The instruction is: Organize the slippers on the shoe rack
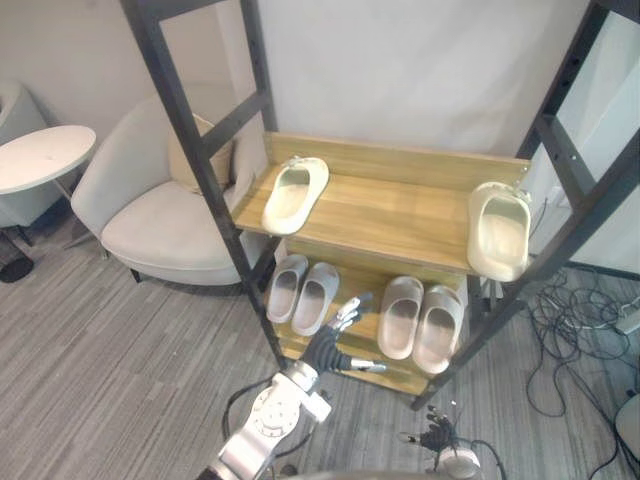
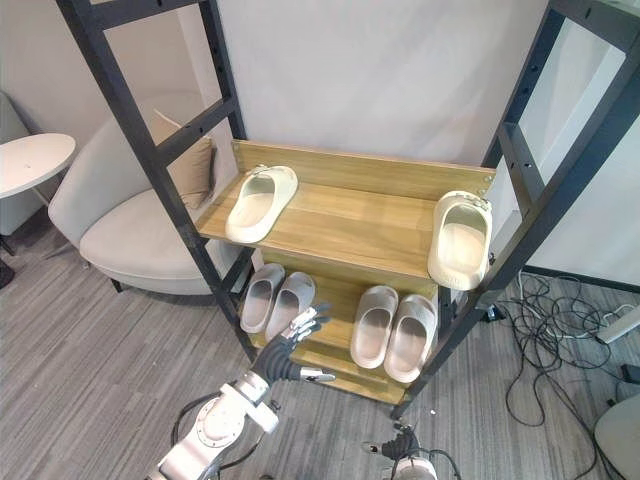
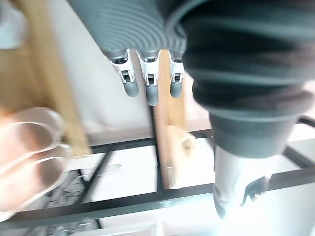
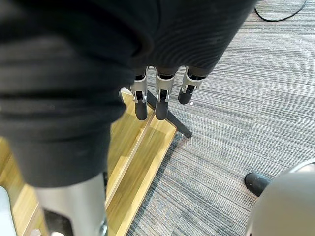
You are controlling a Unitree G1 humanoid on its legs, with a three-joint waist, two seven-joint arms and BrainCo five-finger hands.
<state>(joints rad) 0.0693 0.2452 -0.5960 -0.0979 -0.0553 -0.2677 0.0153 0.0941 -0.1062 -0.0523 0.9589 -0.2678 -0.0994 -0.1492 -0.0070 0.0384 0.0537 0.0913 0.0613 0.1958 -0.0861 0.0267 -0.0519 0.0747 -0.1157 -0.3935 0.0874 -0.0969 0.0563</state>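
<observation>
White armchair [image 1: 160,225] seen left of shoe rack [image 1: 400,215]. Upper shelf: left cream slipper [image 1: 295,193] laid at left end, right cream slipper [image 1: 499,230] at right end, well apart. Lower shelf: left beige pair [image 1: 302,292] and right beige pair [image 1: 422,317] set near each other. Left hand [image 1: 325,345] held before lower shelf, fingers spread, nothing gripped. Right hand [image 1: 437,434] hung low above carpet, fingers straight, empty.

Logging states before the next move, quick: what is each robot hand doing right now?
Left robot hand: open, fingers spread, holding nothing.
Right robot hand: open, fingers relaxed, holding nothing.
</observation>
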